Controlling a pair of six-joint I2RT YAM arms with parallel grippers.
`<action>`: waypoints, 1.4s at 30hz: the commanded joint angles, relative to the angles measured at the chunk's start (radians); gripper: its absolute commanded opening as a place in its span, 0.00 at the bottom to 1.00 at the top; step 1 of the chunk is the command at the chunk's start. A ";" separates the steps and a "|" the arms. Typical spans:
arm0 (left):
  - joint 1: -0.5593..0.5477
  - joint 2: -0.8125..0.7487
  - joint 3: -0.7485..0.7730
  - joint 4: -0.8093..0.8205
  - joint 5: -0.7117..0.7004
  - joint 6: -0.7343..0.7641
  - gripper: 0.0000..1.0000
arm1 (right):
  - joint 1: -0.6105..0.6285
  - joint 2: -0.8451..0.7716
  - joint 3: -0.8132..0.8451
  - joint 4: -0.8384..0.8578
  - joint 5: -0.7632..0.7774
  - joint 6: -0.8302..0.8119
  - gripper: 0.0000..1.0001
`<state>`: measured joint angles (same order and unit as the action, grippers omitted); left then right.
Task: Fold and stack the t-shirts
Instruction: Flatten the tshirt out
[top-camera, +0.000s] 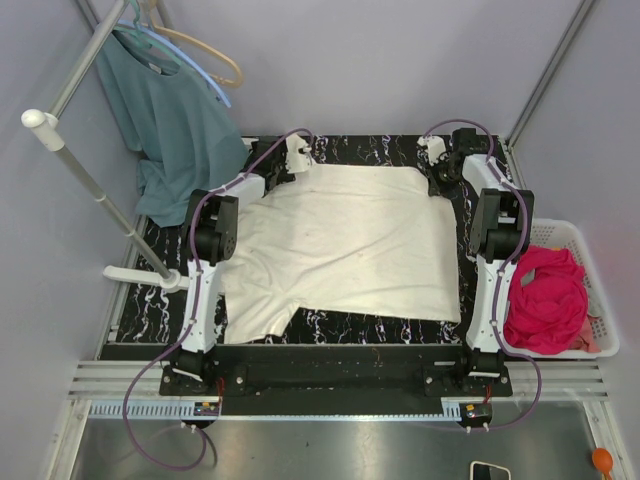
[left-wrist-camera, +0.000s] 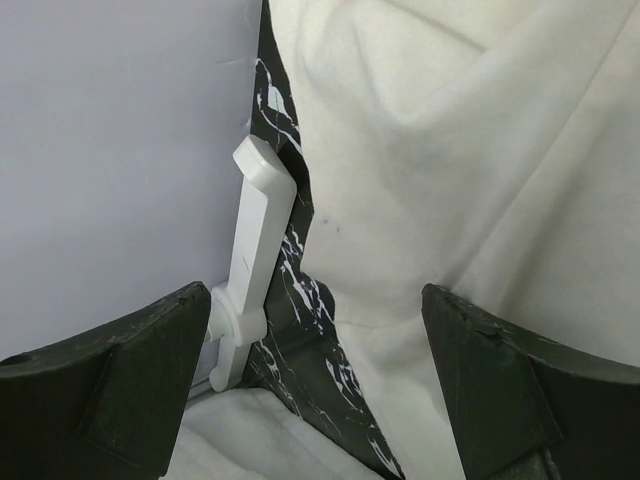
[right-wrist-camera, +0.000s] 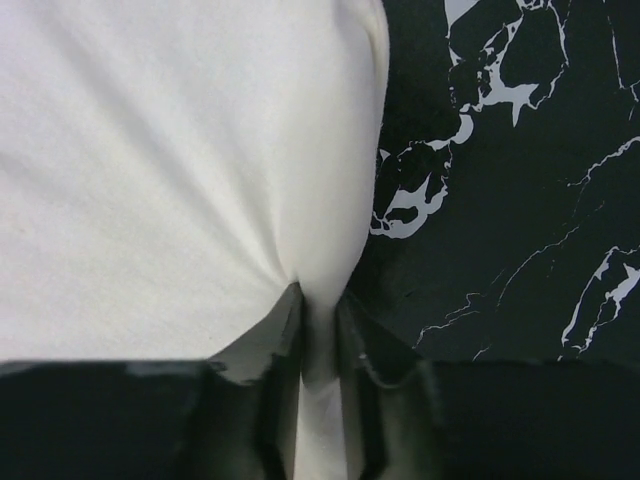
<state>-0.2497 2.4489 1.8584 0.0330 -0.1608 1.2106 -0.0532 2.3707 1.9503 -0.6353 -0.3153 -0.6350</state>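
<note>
Cream t-shirt (top-camera: 345, 245) lies spread flat across the black marble table (top-camera: 380, 325), lightly wrinkled, 1 sleeve sticking out near-left. Right gripper (right-wrist-camera: 318, 310) is at the far-right corner: fingers pinched on a fold of the shirt's edge, cloth puckering into the jaws. Left gripper (left-wrist-camera: 315, 320) is at the far-left corner: jaws wide apart, nothing between them, over the shirt edge and a strip of bare table. White bracket (left-wrist-camera: 255, 240) and wall close on its left. Pink t-shirt (top-camera: 548, 300) sits crumpled in the white basket (top-camera: 607, 330) beside the table's right edge. Bare table strips run along the near and left edges. Teal shirt (top-camera: 175, 130) hangs on the rack (top-camera: 90, 185), far-left.
</note>
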 joint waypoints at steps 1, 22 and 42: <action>-0.005 -0.030 -0.039 -0.074 0.024 -0.009 0.93 | 0.000 -0.036 -0.001 -0.026 0.054 -0.018 0.09; -0.037 -0.056 -0.064 -0.097 -0.002 -0.017 0.92 | 0.254 -0.337 -0.373 0.046 0.311 -0.055 0.02; -0.039 -0.068 -0.105 -0.085 -0.016 -0.010 0.91 | 0.322 -0.380 -0.399 0.049 0.380 0.011 0.63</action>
<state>-0.2817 2.4084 1.7950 0.0250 -0.1806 1.2152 0.2623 2.0655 1.5105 -0.5961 0.0273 -0.6434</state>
